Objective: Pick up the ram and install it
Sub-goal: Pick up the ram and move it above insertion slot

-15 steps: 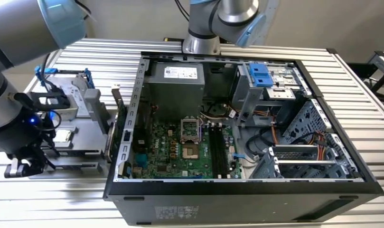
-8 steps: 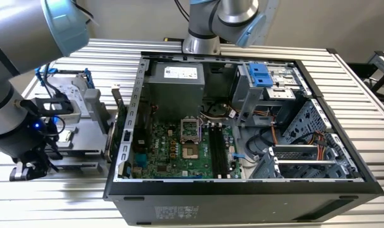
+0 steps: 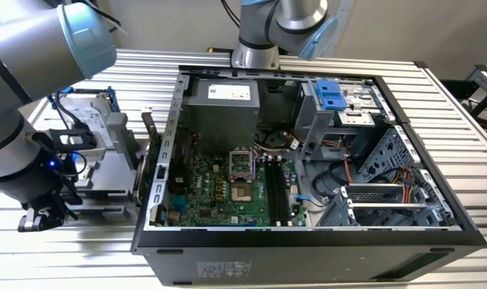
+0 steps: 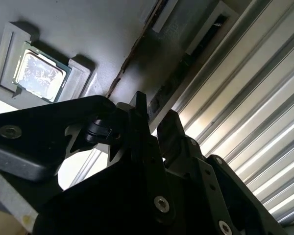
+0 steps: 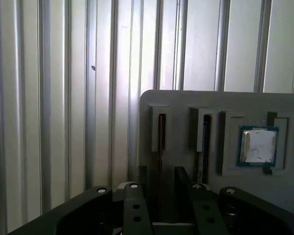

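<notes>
Astride the ram edge, the spread hand.

The arm is built from thick silver-grey tubes, and its joints carry light blue round caps. Black cables run along the wrist, where a small blue light shines (it sits on a dark collar). In both wrist views the gripper is matte black, with angular links and small silver screw heads.
</notes>
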Controlling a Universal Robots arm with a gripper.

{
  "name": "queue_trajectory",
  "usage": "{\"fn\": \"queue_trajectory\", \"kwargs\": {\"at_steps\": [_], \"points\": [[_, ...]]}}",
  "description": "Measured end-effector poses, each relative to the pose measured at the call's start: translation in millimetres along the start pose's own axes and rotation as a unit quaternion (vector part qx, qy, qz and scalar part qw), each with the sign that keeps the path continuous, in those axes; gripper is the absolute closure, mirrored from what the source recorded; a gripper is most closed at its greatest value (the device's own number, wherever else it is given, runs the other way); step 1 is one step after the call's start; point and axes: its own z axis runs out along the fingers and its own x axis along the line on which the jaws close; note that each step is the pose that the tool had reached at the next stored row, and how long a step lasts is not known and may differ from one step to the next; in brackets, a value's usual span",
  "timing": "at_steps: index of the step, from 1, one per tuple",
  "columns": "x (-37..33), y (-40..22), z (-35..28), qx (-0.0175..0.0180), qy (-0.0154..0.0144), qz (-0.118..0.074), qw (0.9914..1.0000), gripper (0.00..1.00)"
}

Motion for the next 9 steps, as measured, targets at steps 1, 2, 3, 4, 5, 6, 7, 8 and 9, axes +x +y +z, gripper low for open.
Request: {"fn": "queue_trajectory", "kwargs": {"at_steps": [1, 2, 3, 4, 5, 6, 7, 8, 9], "points": [[-0.4, 0.0, 0.8, -0.0001, 0.0, 0.0, 1.0, 0.0], [-0.9, 0.0, 1.3, 0.0, -0.0001, 0.001, 1.0, 0.0], [-1.5, -0.1, 1.8, 0.0001, -0.0002, 0.001, 1.0, 0.0], [-2.3, -0.1, 2.1, 0.0002, -0.0002, 0.001, 1.0, 0.0], [-3.4, -0.2, 2.3, 0.0003, -0.0002, 0.001, 1.0, 0.0], [-4.1, -0.2, 2.5, 0.0003, -0.0002, 0.001, 1.0, 0.0], [-4.2, -0.2, 2.5, 0.0004, -0.0002, 0.001, 1.0, 0.0], [-4.2, -0.2, 2.5, 0.0003, -0.0002, 0.001, 1.0, 0.0], [-4.2, -0.2, 2.6, 0.0003, -0.0002, 0.001, 1.0, 0.0]]}}
